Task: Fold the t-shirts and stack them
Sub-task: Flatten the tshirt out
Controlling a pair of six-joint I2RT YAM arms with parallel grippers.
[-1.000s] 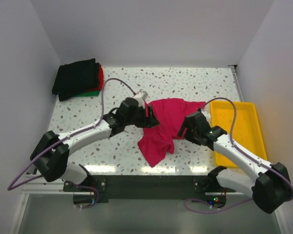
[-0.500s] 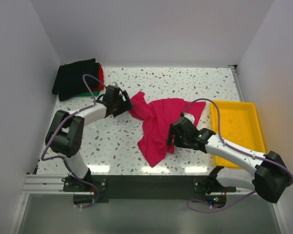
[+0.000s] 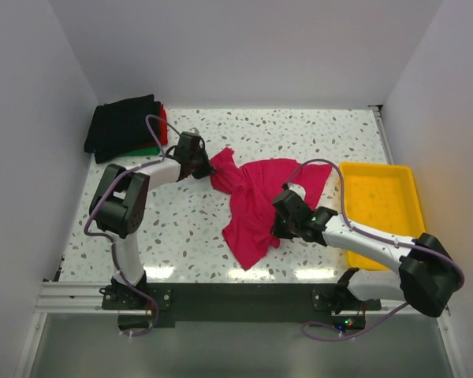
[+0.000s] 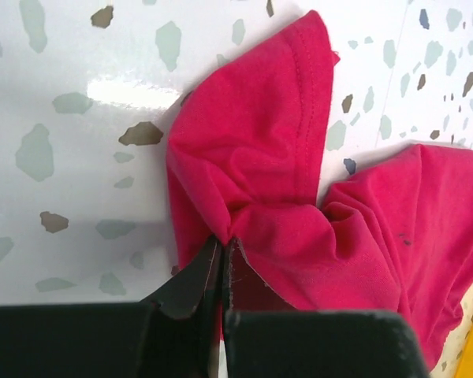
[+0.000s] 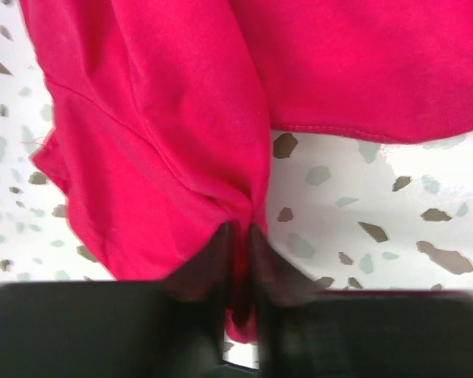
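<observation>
A crumpled magenta-pink t-shirt (image 3: 256,201) lies mid-table, unfolded. My left gripper (image 3: 210,169) is shut on a pinch of its upper-left corner (image 4: 244,205), with the cloth bunching at the fingertips. At the shirt's right side my right gripper (image 3: 279,223) is shut on a fold of the same shirt (image 5: 154,150), and pink cloth shows between its fingers. A stack of folded t-shirts (image 3: 126,126), black on top with red and green edges showing, sits at the far left corner.
A yellow plastic tray (image 3: 390,205) stands at the right edge of the speckled table (image 3: 299,134). White walls close in the left, back and right sides. The right arm's cable arcs over the tray's near-left part.
Both grippers have shut on the pink shirt. The left arm swung back toward the shirt's upper-left corner. The right gripper moved left onto the shirt's right side.
</observation>
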